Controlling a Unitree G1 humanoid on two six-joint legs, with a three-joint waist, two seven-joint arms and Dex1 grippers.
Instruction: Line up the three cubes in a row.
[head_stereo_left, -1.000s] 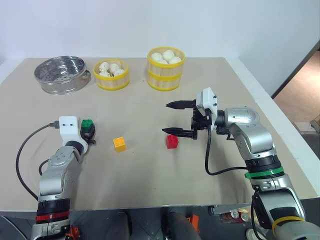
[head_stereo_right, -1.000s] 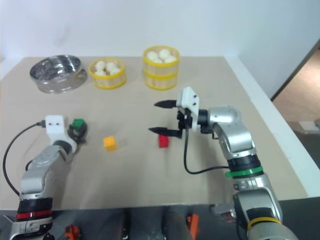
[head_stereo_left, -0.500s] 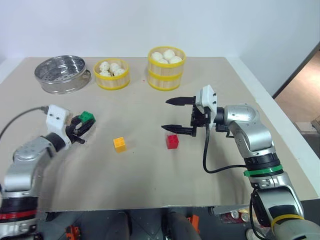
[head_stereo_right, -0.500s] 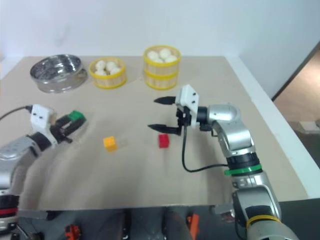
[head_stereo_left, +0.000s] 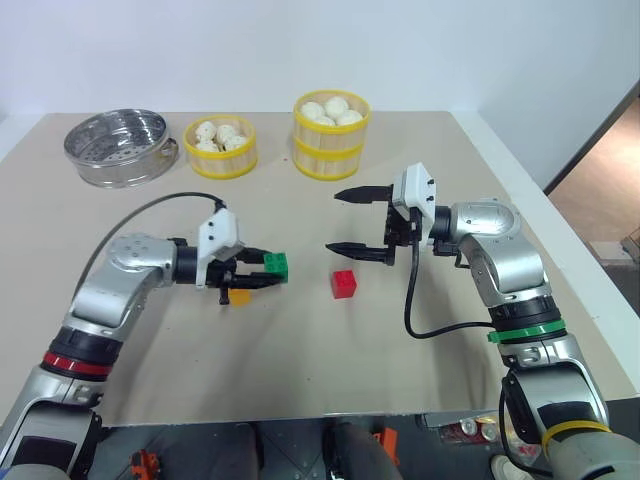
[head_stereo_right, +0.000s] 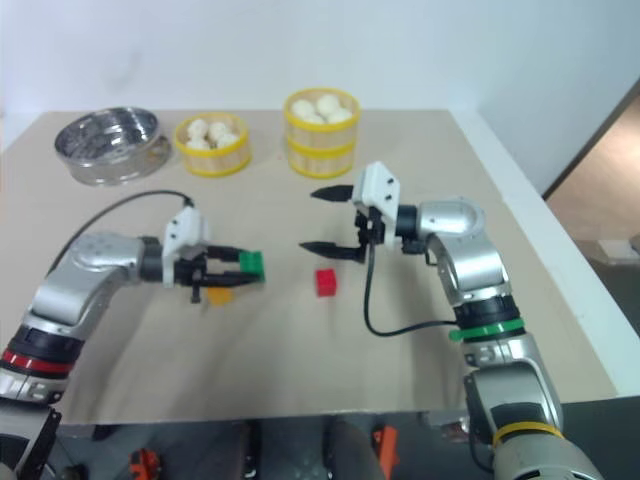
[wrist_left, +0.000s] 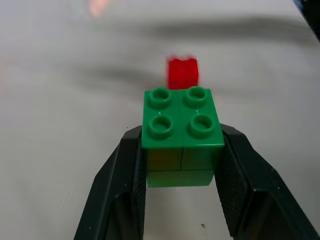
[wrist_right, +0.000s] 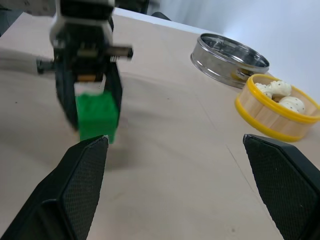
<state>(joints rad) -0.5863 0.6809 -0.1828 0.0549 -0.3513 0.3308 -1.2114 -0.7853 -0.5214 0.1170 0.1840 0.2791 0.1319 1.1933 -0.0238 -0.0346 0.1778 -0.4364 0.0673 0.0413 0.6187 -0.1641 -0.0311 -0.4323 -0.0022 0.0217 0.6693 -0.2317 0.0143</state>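
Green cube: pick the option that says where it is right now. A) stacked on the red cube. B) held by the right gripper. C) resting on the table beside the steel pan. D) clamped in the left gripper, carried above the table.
D: the green cube sits between the two black fingers of the left gripper, lifted off the table, while the right gripper stands open and empty.
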